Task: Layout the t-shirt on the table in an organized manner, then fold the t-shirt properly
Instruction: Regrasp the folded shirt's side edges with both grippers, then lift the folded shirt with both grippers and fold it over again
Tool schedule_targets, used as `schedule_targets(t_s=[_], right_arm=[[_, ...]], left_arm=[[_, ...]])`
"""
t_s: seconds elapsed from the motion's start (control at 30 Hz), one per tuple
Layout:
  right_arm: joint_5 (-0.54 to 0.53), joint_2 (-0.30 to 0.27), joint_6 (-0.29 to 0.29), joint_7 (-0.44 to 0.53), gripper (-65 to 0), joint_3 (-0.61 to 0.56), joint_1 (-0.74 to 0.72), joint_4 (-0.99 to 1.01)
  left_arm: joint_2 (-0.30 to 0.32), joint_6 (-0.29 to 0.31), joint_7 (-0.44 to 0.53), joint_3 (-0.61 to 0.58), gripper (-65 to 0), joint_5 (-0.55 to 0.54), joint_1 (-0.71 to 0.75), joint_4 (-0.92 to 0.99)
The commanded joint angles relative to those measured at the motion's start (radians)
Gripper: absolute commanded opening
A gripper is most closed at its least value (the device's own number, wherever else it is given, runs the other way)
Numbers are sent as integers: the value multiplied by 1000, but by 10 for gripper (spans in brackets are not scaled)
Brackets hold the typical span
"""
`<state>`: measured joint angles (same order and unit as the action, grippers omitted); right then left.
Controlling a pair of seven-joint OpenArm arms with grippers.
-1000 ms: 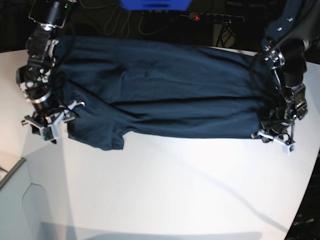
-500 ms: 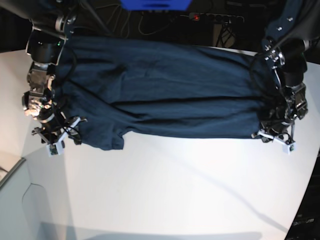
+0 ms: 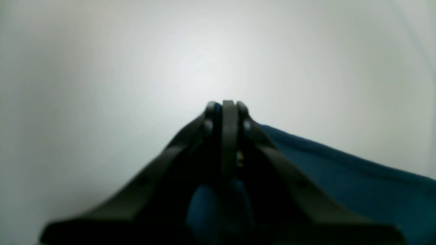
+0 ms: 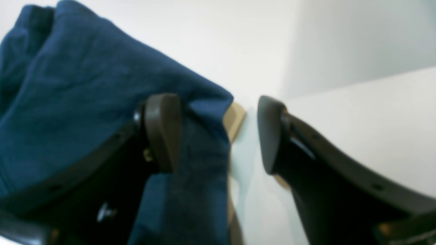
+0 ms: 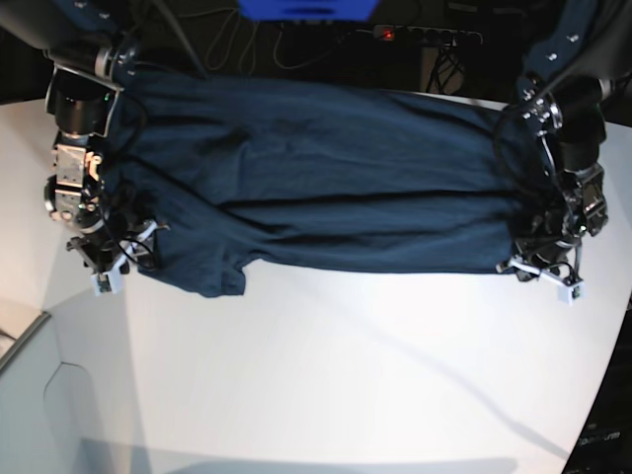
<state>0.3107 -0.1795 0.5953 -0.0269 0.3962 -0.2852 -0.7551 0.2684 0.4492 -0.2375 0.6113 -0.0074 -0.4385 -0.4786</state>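
The dark navy t-shirt [image 5: 326, 188] lies spread sideways across the far half of the white table [image 5: 346, 365], with a short sleeve [image 5: 202, 272] hanging toward me at the left. At the shirt's right end my left gripper [image 5: 541, 272] is pinched shut on the near corner; in the left wrist view its fingertips [image 3: 228, 105] meet, with navy t-shirt cloth [image 3: 340, 170] trailing behind them. By the sleeve at the left end my right gripper [image 5: 117, 262] is open. In the right wrist view the t-shirt [image 4: 85, 85] reaches under one finger [image 4: 163, 132] and into the gap of the right gripper [image 4: 216, 134].
A pale grey box corner [image 5: 39, 395] sits at the near left. Behind the table are a power strip [image 5: 415, 35] with a red light, cables and a blue object [image 5: 306, 8]. The table's curved edge [image 5: 597, 395] drops off at the right.
My right gripper has moved down toward the sleeve, and cloth now lies between its open fingers. The left arm and the shirt's right end have not moved.
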Motion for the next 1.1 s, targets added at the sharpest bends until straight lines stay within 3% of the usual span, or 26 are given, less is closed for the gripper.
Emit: schedule_targets(t_s=[0.0,0.07,0.13,0.3,0.83,1.07], right_arm=[[-2,-8,1,-9,-295,-3,-16,-2],[-2,-7,4,-6,-303,-3,-15,-2],[-2,-7,5,-5,-366,-3,-15,-2],[-2,-7,5,-5,-650,-3,-41,-27],[-2,-13,5,-6,-650,-1,-204,-63],[-2,27,5,-9,-650,2,-182,-152]], left_arm=[[12,1,-7,-1,-649,7,-16,-9],[12,1,-7,-1,-649,7,-16,-9],[12,1,-7,-1,-649,7,-16,-9],[12,3,-7,-1,-649,7,-16,-12],[13,4,-7,0,-649,1,-139,-15],[7,4,-7,0,-649,1,-153,-73]])
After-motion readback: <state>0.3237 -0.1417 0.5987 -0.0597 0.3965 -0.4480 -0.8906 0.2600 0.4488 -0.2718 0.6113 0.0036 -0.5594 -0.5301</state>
